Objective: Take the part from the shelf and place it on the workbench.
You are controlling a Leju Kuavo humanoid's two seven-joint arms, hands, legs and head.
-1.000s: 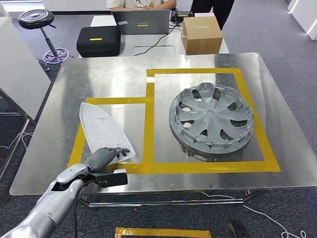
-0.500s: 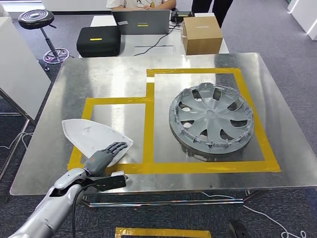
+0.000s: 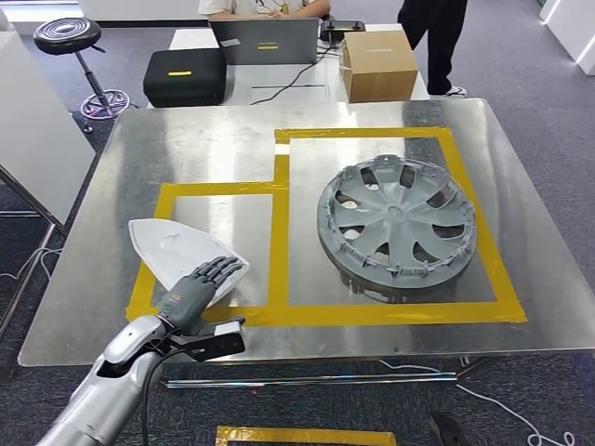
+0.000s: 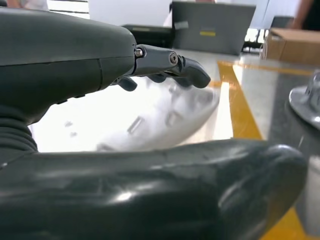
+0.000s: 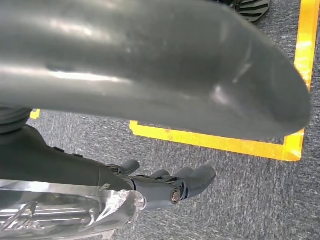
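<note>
Setting the white part [image 3: 178, 251] on the bench [image 3: 210, 149], left hand [image 3: 195, 286] gripping its near end.
At 8 o'clock from the wheel cover [image 3: 396, 226], our part could slide across the tape.

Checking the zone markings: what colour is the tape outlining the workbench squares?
Yellow tape, clearest in the head view.

One white part [image 3: 176, 251] and one grey hubcap [image 3: 397, 226] are seen on one steel workbench [image 3: 210, 149]. Beyond it, one black case [image 3: 185, 76], one laptop [image 3: 265, 41], one cardboard box [image 3: 378, 65] and one stool [image 3: 70, 37] are counted. Two people are partly seen. Two robot hands are shown, left [image 3: 192, 290] and right [image 5: 166, 182].
</note>
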